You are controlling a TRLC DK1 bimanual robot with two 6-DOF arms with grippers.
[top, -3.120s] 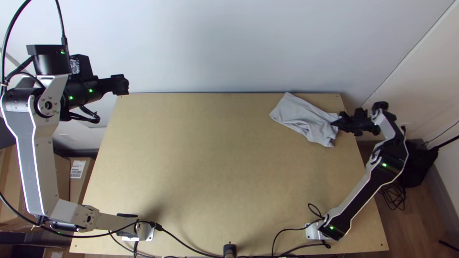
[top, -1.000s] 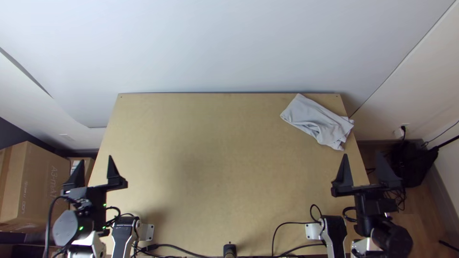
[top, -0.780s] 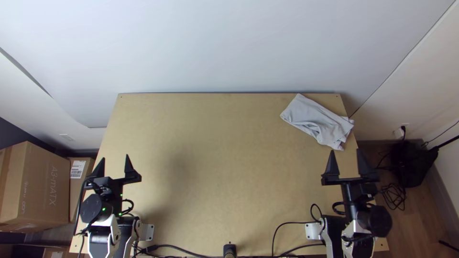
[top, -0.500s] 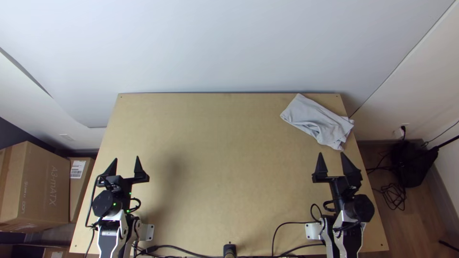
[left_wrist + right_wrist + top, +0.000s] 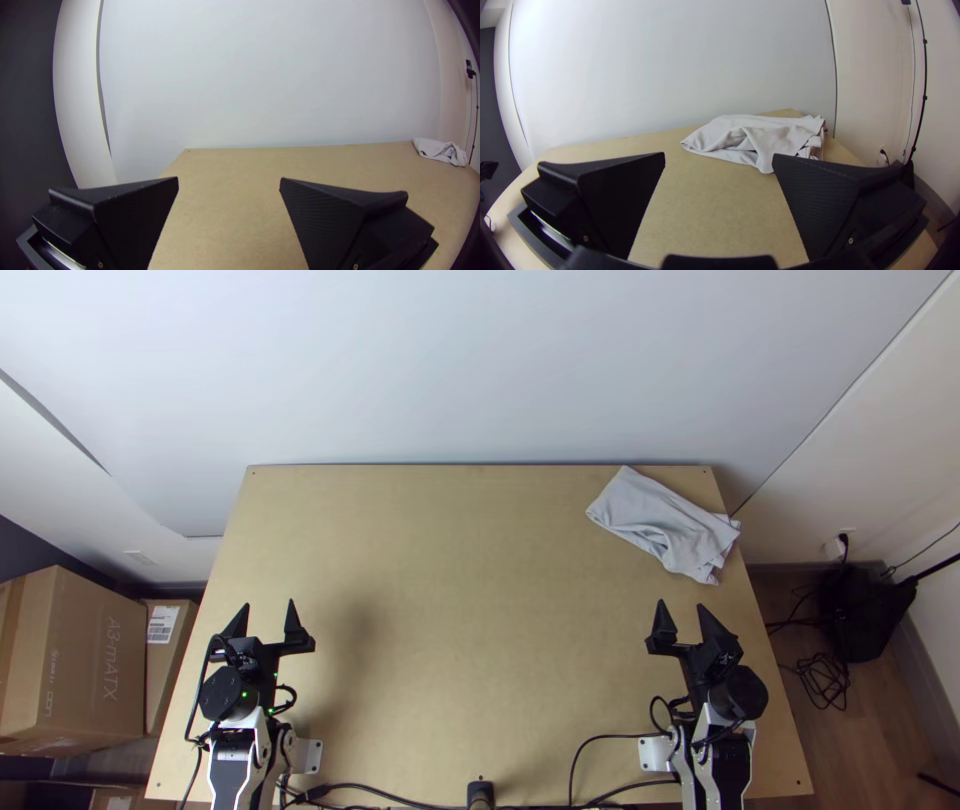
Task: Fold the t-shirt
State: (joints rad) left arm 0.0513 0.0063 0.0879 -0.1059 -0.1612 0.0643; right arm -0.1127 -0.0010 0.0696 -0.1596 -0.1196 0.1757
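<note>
Pale grey t-shirt point(image 5: 660, 520) lies rumpled at worktop's point(image 5: 450, 670) two o'clock. Left gripper point(image 5: 267, 603) at nine o'clock, right gripper point(image 5: 681, 605) at three; both jaws wide apart, holding nothing.

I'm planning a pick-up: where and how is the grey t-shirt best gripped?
Probably by its wrinkled near corner, with the right claw coming from the near side, angled down: there the t-shirt is bunched into ridges to pinch, while its far end looks flatter.
</note>
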